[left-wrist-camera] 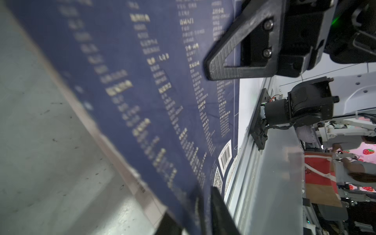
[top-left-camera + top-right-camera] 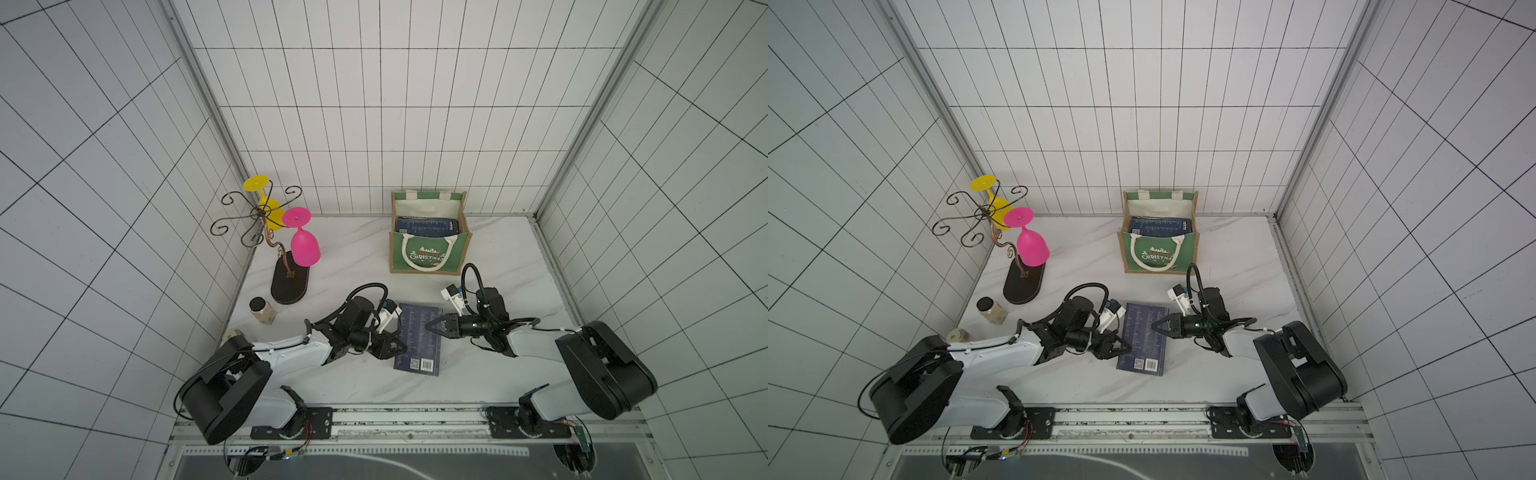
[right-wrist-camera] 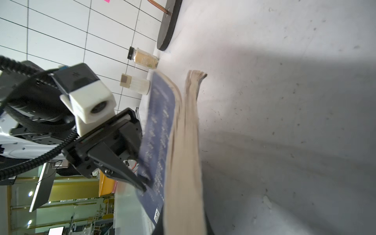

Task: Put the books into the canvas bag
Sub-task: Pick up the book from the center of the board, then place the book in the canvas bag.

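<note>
Navy book [image 2: 417, 336] is held above marble table [image 2: 353, 257], near canvas bag [image 2: 428, 259], printed side up; more books [image 2: 426, 226] inside bag. Both top views: R gripper [image 2: 429, 326] at book's right edge, L gripper [image 2: 401, 347] at left edge. L wrist: L fingers [image 1: 219, 211] part-way apart astride cover, contact unclear. R wrist: R gripper's fingers pinched tight on book's page edge [image 3: 183, 142]; book blurred.

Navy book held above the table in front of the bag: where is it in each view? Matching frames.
In a top view: navy book just right of centre, lower half.
In a top view: book at centre, lower half.
Left wrist: book fills the middle, diagonally.
Right wrist: book edge-on, centre, tan pages showing.
Shared landmark: QR code on its cover, in all four.
</note>
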Controlling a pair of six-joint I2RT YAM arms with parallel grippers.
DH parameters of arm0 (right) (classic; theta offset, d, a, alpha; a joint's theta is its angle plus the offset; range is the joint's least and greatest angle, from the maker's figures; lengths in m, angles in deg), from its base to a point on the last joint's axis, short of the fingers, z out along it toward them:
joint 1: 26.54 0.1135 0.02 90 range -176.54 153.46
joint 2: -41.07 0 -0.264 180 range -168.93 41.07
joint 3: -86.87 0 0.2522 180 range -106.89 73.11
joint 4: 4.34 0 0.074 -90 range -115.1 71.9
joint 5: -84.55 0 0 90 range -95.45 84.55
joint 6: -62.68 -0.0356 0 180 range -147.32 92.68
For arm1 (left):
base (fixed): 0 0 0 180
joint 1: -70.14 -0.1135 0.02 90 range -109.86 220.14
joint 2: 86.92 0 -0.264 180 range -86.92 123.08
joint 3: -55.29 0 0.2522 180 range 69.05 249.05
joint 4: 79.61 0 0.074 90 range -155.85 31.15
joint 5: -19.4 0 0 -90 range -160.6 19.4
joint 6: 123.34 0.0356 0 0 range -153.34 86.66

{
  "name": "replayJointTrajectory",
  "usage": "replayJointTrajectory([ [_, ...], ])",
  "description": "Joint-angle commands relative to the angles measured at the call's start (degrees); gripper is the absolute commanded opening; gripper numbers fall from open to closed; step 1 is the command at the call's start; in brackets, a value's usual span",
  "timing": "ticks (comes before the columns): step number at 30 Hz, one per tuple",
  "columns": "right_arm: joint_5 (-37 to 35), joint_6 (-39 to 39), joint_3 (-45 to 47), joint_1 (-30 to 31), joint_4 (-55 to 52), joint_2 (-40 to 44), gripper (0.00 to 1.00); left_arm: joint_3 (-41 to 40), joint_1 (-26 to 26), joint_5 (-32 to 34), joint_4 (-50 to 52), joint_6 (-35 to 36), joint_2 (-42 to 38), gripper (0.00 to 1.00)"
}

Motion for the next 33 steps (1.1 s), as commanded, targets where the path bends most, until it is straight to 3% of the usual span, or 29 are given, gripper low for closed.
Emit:
replayJointTrajectory([
  [1,1.9,-1.5,1.8,-0.1,4.0,4.5,0.0,2.4,0.4,-0.1,-1.3,-0.2,-0.5,0.56],
  [7,-0.2,0.8,-4.1,-0.2,-6.7,16.6,0.0,1.7,-2.7,3.1,0.1,-2.3,-6.3,0.77],
  [11,-9.3,0.4,-8.9,-0.7,-13.6,24.3,0.0,-0.9,-7.4,0.8,-2.8,-6.4,-12.5,0.87],
  [14,-17.9,-5.7,-9.7,-0.9,-12.7,29.4,0.0,-3.0,-8.6,-3.5,-10.4,-10.2,-18.3,0.97],
  [18,-26.2,-16.4,-4.8,0.5,-0.9,35.1,0.0,-2.7,-7.9,0.8,-13.8,-15.9,-22.1,0.97],
  [22,-35.5,-16.2,-5.1,5.4,0.0,38.3,0.0,-1.7,-7.6,2.1,-16.7,-19.3,-20.1,0.97],
  [30,-42.4,-18.7,-1.6,10.9,6.9,40.3,0.0,-1.7,-7.4,-0.8,-42.4,-35.5,-12.9,0.97],
  [33,-44.2,-18.9,-0.2,11.6,7.2,41.4,0.0,-1.3,-7.5,-1.5,-48.1,-38.6,-12.2,0.75],
])
